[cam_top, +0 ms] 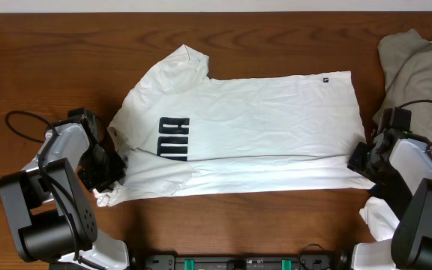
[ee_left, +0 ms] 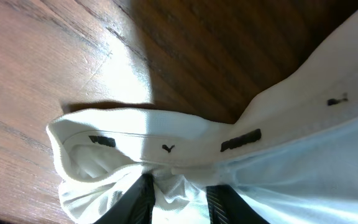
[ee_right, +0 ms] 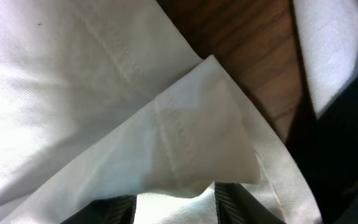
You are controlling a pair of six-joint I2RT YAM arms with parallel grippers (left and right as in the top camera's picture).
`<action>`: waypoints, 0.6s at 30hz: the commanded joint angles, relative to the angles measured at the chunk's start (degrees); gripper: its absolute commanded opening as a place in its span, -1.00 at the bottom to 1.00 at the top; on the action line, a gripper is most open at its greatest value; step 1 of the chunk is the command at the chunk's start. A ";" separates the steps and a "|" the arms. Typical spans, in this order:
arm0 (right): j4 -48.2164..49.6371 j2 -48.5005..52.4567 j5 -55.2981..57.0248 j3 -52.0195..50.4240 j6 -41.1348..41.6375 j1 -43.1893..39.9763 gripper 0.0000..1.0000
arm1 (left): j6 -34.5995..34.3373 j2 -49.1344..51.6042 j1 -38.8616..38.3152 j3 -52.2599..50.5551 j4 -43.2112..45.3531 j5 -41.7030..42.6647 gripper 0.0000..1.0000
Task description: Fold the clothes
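I see the white T-shirt [cam_top: 261, 120] lying sideways on the counter [cam_top: 51, 60], logo towards the left arm; the left jaws are part open over bunched cloth at the collar [ee_left: 166, 134]; the right jaws straddle the hem corner [ee_right: 210, 124], but I cannot tell whether they pinch it; 1 beige-grey garment [cam_top: 418, 67] lies near the right arm.

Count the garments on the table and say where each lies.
2 for sure: the white T-shirt spread across the middle, a beige-grey garment bunched at the far right. A white scrap by the right arm may be a third.
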 commanded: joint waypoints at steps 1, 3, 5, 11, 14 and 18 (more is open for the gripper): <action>0.39 4.28 3.26 -4.42 1.27 -0.22 -0.16 | -0.68 1.07 0.39 -0.83 -0.33 -0.90 -0.39; 0.55 4.26 1.20 -3.76 0.68 -0.22 -0.17 | -0.66 0.81 0.39 -0.42 -0.24 -0.87 -0.37; -0.17 3.91 -1.29 -2.43 0.46 -0.20 -0.16 | -0.61 -0.13 0.35 0.61 -0.63 -0.87 -0.35; -7.96 -0.92 -3.87 7.21 0.50 -0.07 -0.17 | 0.42 -8.55 0.24 5.11 -2.43 0.68 -0.24; -11.37 -5.07 -3.89 13.44 0.26 -0.07 -0.13 | 0.87 -14.27 0.24 7.54 -2.08 4.57 -0.08; -12.50 -10.80 -7.08 19.82 -3.58 -0.07 -0.06 | 0.87 -22.18 0.24 8.83 1.07 7.15 0.22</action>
